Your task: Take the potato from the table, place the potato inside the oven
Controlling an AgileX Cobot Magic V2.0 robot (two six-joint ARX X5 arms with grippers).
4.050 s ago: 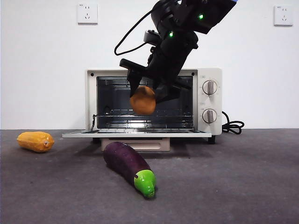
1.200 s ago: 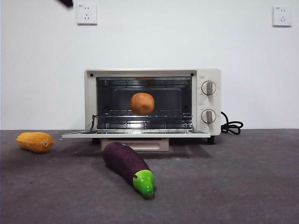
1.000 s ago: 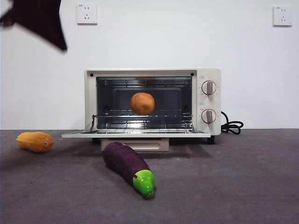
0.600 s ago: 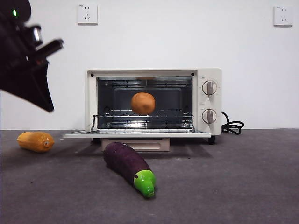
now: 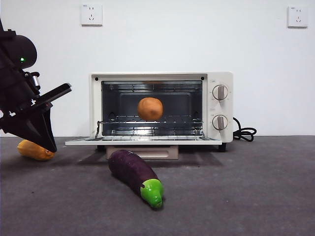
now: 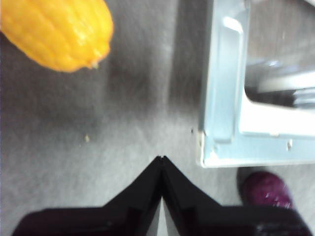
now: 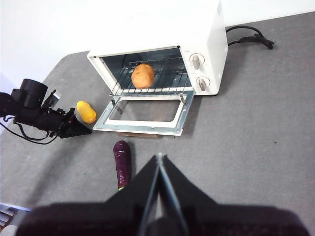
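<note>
The orange-brown potato [image 5: 150, 108] [image 7: 143, 75] rests on the wire rack inside the cream-white oven [image 5: 220, 104] [image 7: 167, 24], with nothing holding it. The oven door [image 5: 142, 141] [image 6: 231, 98] [image 7: 147, 115] lies open and flat. My left gripper [image 5: 50, 147] [image 6: 161, 158] [image 7: 87, 132] is shut and empty, low over the table [image 5: 246, 187] to the left of the door's corner. My right gripper [image 7: 159, 156] is shut and empty, high above the table in front of the oven, out of the front view.
A yellow-orange ribbed vegetable [image 5: 30, 150] [image 6: 59, 32] [image 7: 87, 111] lies at the left, partly behind the left arm. A purple eggplant [image 5: 135, 174] [image 6: 268, 189] [image 7: 122, 157] with a green tip lies in front of the door. A black cord [image 5: 244, 132] trails right of the oven.
The potato, earlier held in a gripper before the oven, now sits free on the rack. The left arm has come down at the left, in front of the yellow vegetable.
</note>
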